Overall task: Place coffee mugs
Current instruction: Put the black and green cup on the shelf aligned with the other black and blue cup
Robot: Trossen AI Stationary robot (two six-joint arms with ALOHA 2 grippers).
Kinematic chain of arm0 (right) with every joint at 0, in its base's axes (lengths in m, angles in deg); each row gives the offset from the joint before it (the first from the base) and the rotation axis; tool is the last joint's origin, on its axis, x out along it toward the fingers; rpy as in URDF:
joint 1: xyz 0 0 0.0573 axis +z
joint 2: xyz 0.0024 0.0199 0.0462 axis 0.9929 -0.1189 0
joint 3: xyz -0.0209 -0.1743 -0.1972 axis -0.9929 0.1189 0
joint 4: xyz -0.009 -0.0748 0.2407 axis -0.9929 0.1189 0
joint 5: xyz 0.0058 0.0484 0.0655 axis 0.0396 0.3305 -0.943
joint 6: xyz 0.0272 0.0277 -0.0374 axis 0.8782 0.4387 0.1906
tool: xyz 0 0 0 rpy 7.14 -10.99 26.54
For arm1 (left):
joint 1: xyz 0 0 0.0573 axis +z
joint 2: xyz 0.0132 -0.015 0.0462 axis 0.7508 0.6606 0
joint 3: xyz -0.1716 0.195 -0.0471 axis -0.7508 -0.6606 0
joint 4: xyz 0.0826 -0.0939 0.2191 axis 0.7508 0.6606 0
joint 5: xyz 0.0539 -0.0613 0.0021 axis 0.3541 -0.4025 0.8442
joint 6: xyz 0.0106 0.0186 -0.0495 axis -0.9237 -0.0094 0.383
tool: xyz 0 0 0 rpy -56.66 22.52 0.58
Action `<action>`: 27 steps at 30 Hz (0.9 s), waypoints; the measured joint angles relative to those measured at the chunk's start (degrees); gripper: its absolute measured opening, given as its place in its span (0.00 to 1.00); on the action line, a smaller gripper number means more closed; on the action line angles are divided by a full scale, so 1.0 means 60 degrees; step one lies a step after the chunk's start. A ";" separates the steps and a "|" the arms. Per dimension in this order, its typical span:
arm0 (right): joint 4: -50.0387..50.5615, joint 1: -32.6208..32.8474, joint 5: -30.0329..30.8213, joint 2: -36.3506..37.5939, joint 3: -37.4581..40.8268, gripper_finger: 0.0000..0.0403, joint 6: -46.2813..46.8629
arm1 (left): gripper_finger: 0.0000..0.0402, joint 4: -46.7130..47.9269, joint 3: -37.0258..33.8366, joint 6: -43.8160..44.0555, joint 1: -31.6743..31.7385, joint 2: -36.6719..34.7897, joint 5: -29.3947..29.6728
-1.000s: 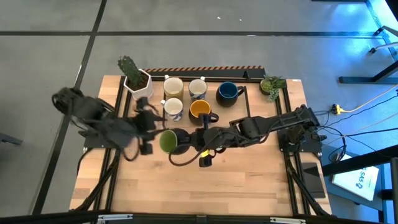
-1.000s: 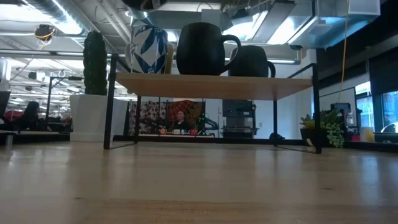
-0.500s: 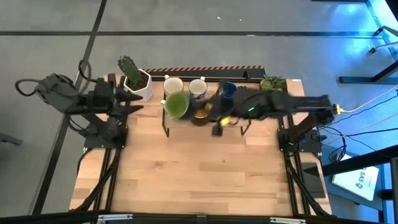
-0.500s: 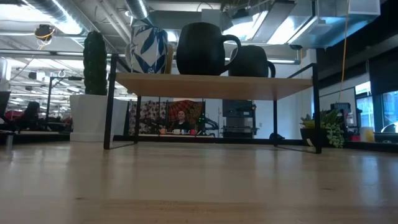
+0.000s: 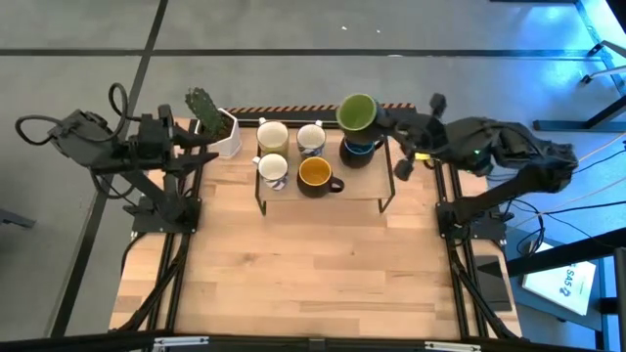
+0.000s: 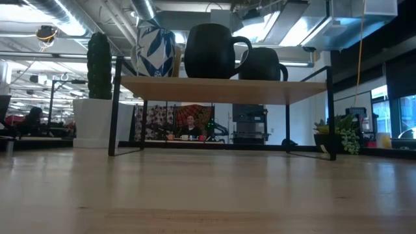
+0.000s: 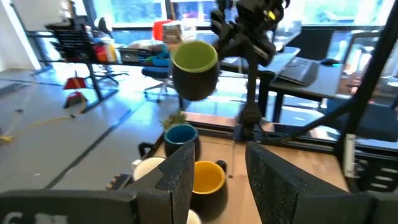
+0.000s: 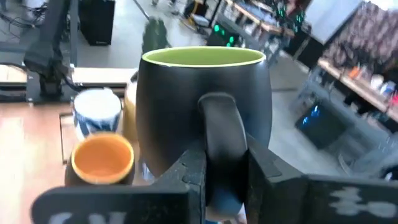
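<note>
your right gripper (image 8: 225, 186) is clamped on the handle of the dark ceramic mug with the green inside (image 5: 357, 112), holding it upright in the air above the back right part of the low wooden shelf on black metal legs (image 5: 362, 184), roughly over the dark mug with the blue inside (image 5: 360, 149). five mugs already sit on that shelf: nearest you the dark mug with the orange inside (image 5: 315, 173) and beside it a white mug with blue pattern (image 5: 273, 170), then farther back a cream mug (image 5: 273, 136), another white patterned mug (image 5: 311, 137) and the blue-lined one. so i judge the task nearly done, with only the green-lined mug left to set down. every mug looks empty. your left gripper (image 7: 214, 180) waits above the table's left part, fingers parted and holding nothing. at the back corners stand the white hexagonal pot with its cactus (image 5: 213, 125) and the small leafy potted plant (image 5: 427, 133).
</note>
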 joint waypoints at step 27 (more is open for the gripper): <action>-0.8373 0.3520 0.3650 0.3658 0.9468 0.10 0.1638 | 0.34 -0.0324 -0.0007 0.0051 0.0002 -0.0002 0.1649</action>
